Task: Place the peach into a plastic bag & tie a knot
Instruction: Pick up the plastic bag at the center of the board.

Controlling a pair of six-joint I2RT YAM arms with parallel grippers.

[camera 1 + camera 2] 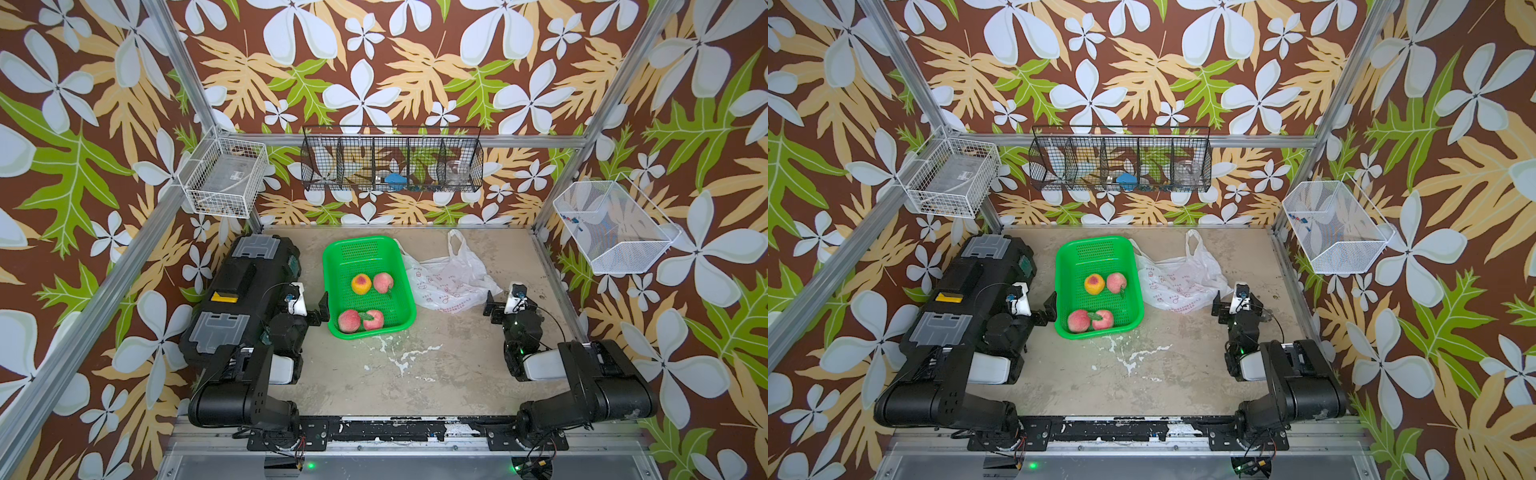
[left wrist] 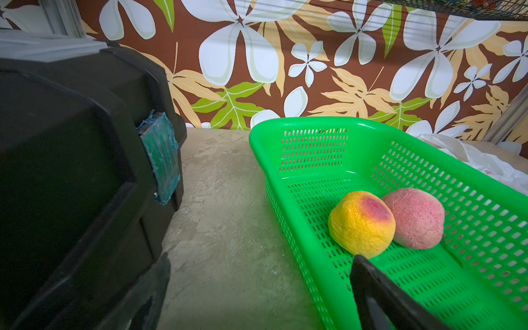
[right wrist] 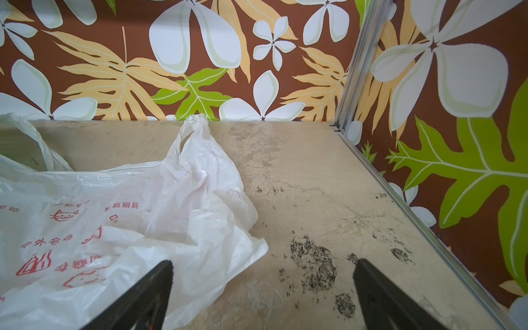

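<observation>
Several peaches lie in a green perforated basket (image 1: 386, 245): a yellow-orange peach (image 1: 361, 284) (image 2: 361, 225) beside a pink peach (image 1: 382, 282) (image 2: 417, 220), and two pink ones at the front (image 1: 349, 321). The plastic bag (image 1: 451, 278) (image 1: 1183, 279) (image 3: 114, 217) lies crumpled and flat right of the basket, with its loop handles loose. No knot is in view. My left gripper (image 1: 321, 309) (image 2: 261, 258) stands open and empty at the basket's left rim. My right gripper (image 1: 491, 308) (image 3: 263, 261) is open and empty at the bag's right edge.
A large black toolbox (image 1: 245, 299) (image 2: 71, 171) fills the table's left side, close to my left arm. Wire baskets (image 1: 390, 164) hang on the back and side walls. Metal frame posts (image 3: 357, 71) edge the stained tabletop (image 1: 436, 374).
</observation>
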